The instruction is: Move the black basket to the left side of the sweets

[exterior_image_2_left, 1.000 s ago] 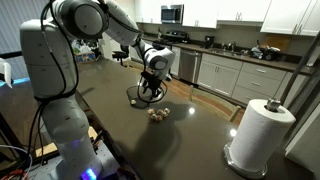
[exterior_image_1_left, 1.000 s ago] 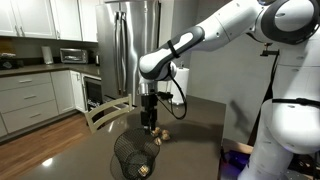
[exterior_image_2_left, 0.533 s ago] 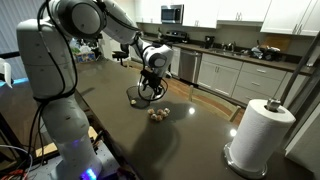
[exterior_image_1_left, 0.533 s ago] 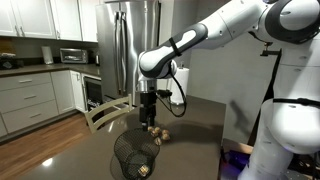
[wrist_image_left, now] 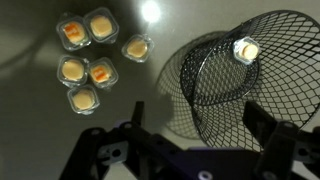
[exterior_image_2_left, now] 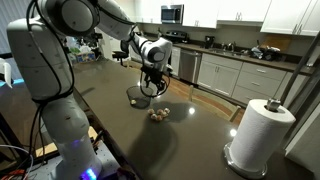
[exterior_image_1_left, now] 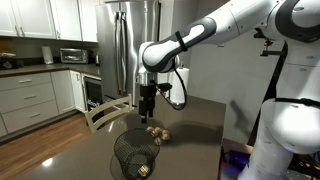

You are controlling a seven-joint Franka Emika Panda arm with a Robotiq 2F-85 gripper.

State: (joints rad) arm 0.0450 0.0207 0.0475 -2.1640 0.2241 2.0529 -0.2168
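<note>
The black wire-mesh basket [wrist_image_left: 235, 65] stands on the dark table, at the right of the wrist view. It also shows in both exterior views [exterior_image_1_left: 135, 155] [exterior_image_2_left: 143, 95]. One pale piece [wrist_image_left: 245, 49] shows through its mesh. The sweets [wrist_image_left: 88, 55], several tan wrapped pieces, lie in a cluster apart from the basket, also seen in both exterior views [exterior_image_1_left: 155, 131] [exterior_image_2_left: 158, 113]. My gripper [wrist_image_left: 200, 145] hangs above the table with its jaws open and empty, over the basket's near side. It shows raised in both exterior views [exterior_image_1_left: 147, 108] [exterior_image_2_left: 152, 80].
A white paper towel roll [exterior_image_2_left: 262, 135] stands near the table's edge. A chair back [exterior_image_1_left: 105, 115] sits at the table's far side, with a steel fridge [exterior_image_1_left: 135, 45] behind. Kitchen counters [exterior_image_2_left: 240, 70] line the wall.
My gripper has risen straight up from just above the sweets and basket. The basket and sweets have not moved.
</note>
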